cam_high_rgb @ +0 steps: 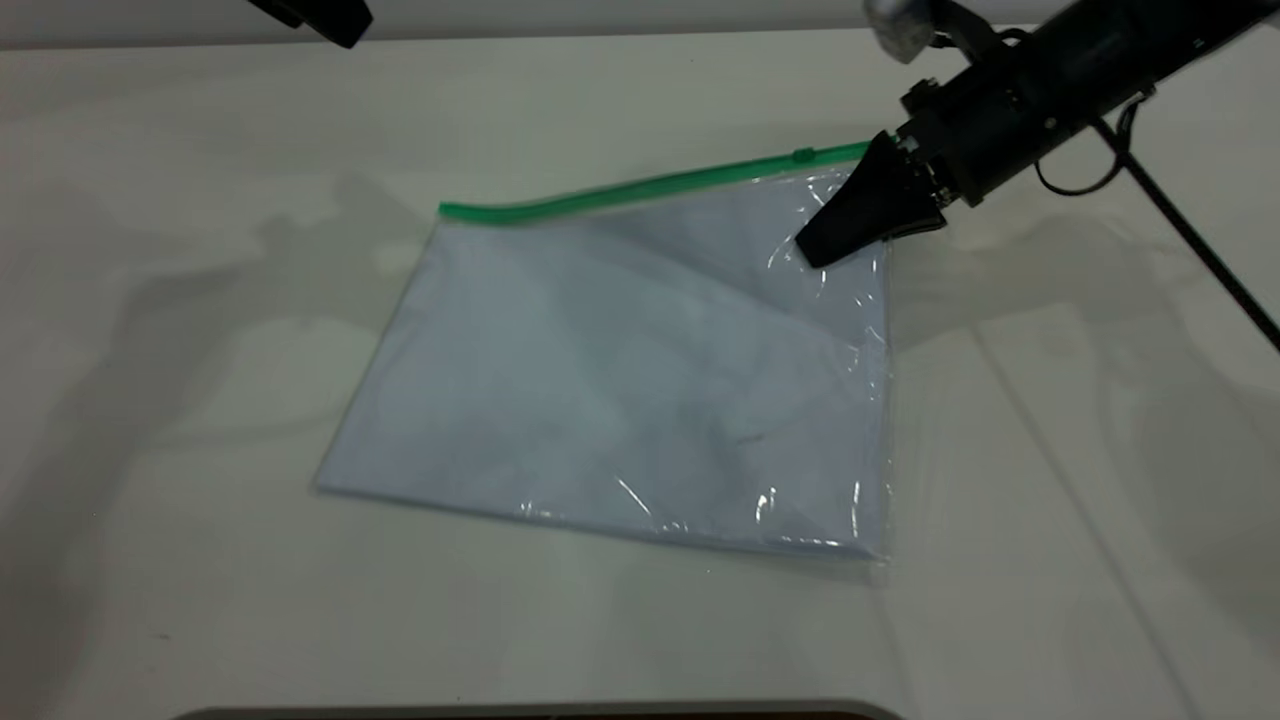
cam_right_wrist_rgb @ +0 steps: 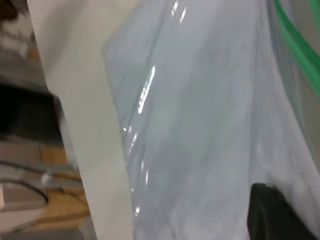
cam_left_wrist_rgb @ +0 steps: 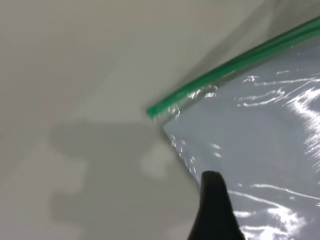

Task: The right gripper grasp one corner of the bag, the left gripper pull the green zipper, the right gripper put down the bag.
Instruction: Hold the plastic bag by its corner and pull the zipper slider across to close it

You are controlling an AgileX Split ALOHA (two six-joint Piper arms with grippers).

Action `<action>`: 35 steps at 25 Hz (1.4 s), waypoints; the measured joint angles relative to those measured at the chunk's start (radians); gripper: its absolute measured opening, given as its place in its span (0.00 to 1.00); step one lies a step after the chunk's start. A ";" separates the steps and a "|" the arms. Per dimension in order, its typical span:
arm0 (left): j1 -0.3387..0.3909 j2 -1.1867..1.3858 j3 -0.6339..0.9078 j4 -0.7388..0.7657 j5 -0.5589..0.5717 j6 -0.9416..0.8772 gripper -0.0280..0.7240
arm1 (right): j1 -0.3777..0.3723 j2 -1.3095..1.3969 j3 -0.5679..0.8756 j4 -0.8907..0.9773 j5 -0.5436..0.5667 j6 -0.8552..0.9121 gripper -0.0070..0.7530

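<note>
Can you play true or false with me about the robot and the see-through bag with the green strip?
1. The bag lies on the white table. True.
2. The right gripper is at the bag's corner by the green zipper. True.
3. The left gripper is pulling the little slider tab. False: it is up at the far table edge, away from the slider.
4. The zipper strip is red. False: it is bright green.
5. The bag holds white paper. True.

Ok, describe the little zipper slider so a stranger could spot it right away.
Find the bag flat on the white table. Follow the green zipper along its far edge toward the right gripper. The slider is the small green bump on that strip.
</note>
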 joint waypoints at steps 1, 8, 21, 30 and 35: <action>-0.009 0.000 0.000 -0.007 0.000 0.014 0.82 | 0.015 0.000 -0.009 -0.014 0.000 0.011 0.05; -0.087 0.085 -0.070 -0.131 0.018 0.096 0.82 | 0.105 0.000 -0.039 0.133 0.000 0.022 0.05; -0.104 0.327 -0.471 -0.182 0.310 0.128 0.82 | 0.109 0.002 -0.039 0.318 -0.102 -0.060 0.05; -0.113 0.454 -0.610 -0.182 0.400 0.293 0.82 | 0.108 0.002 -0.041 0.288 -0.067 -0.109 0.05; -0.158 0.473 -0.629 -0.182 0.394 0.353 0.82 | 0.113 0.002 -0.041 0.281 -0.051 -0.113 0.05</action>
